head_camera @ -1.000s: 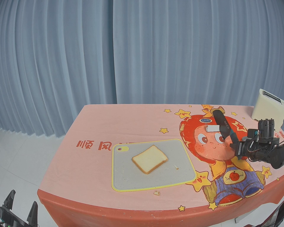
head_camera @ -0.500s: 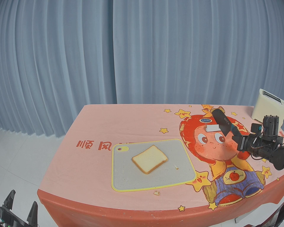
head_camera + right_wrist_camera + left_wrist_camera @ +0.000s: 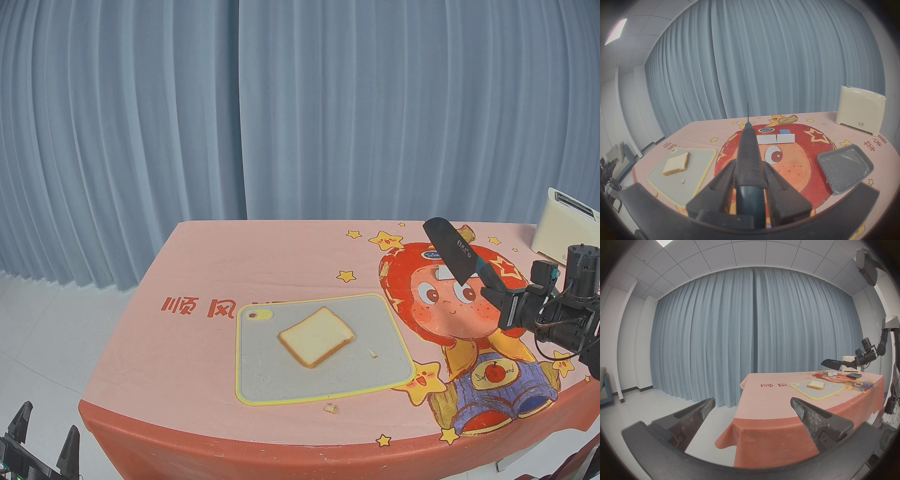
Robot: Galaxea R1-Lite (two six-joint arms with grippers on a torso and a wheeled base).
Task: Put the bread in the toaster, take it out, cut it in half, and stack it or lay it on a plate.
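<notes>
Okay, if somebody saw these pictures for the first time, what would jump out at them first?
Probably the black knife, held in the air over the table's right side by the right gripper, shut on its handle. Next, the single uncut slice of bread lying flat on the grey cutting board near the table's front edge, all on a loud pink cartoon tablecloth.

One slice of bread, one cutting board, one knife, one toaster, one grey tray. Two white blocks and one small blue block. Two crumbs: one on the cutting board, one on the single tabletop.
</notes>
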